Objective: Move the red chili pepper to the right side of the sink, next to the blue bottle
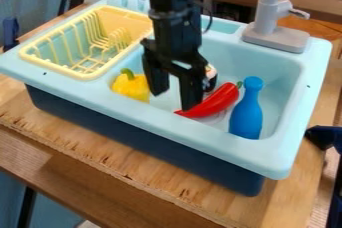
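Claw with 2 fingers apart, red pepper beside 1, yellow pepper beside other

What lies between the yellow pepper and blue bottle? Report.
In the camera view, the open gripper, the red pepper and a partly hidden white-and-dark item.

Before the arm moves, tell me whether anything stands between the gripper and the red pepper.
Nothing visible does: the gripper has one finger right by the narrow end of the red pepper; contact can't be told. The blue bottle is on the pepper's other side.
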`<state>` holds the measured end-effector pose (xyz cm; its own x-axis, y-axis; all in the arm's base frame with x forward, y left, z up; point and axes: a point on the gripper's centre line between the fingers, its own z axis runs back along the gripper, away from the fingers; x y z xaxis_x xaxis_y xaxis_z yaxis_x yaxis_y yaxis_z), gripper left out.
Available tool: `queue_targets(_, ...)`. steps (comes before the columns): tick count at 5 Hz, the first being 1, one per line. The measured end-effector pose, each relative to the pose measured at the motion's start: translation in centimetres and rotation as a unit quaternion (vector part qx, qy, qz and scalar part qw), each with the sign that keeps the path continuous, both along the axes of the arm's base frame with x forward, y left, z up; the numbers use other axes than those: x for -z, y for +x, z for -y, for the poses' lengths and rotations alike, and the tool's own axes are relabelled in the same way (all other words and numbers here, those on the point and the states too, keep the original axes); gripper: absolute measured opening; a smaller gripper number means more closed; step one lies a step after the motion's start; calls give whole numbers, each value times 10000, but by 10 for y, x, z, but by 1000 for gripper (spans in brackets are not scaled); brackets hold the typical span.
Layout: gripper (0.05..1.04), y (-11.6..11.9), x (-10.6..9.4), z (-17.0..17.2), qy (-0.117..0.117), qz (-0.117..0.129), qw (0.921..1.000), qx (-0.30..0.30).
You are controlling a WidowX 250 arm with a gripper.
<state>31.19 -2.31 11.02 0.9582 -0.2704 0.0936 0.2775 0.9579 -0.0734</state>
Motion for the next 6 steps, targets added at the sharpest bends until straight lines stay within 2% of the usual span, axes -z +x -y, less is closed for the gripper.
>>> queue_targets(2,1000,18,-8,3,293,249,9992,143)
queue_targets(3,1000,26,-7,3,329,298,9989,176)
queue_targets(4,1000,27,-3,11,286,312,9988,237)
queue_targets(6,1000,28,20,20,35,154,9995,290)
